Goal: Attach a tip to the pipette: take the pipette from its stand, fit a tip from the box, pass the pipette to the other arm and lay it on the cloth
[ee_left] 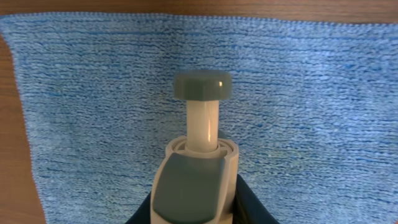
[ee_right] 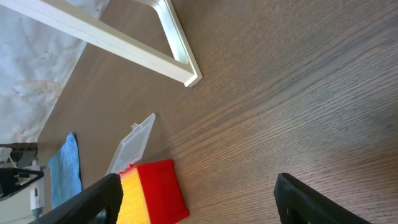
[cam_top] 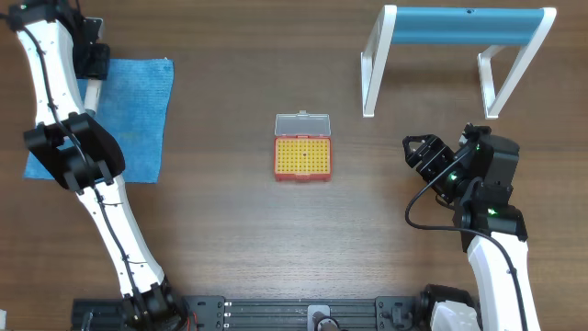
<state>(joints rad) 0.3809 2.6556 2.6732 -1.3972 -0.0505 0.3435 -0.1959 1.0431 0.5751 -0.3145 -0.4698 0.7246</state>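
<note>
The pipette point(ee_left: 196, 180) sits right up against the left wrist camera, its grey plunger button point(ee_left: 201, 85) standing out from the white stem, and the left gripper point(ee_left: 198, 215) is pinching its body from both sides, with dark fingers point(ee_left: 258, 213) showing at either flank. Beneath it the blue cloth point(ee_left: 311, 112) spreads wide, so the pipette hangs over the cloth at the far left of the bench point(cam_top: 230, 239); how high it hangs I cannot tell, and the lower end, where a tip would sit, is hidden behind the body. The right gripper point(ee_right: 196, 199) is spread and holds nothing, raised over bare wood on the right, well apart from the tip box point(cam_top: 302, 158) at the middle and the stand point(cam_top: 459, 28) at the far right corner. By my judgement only the laying-down is left – and that is where it could go wrong: letting go too high could make the pipette bounce or roll toward the cloth's edge, while lowering it nose-first could bend a tip or knock it loose, since that end cannot be watched from here
</note>
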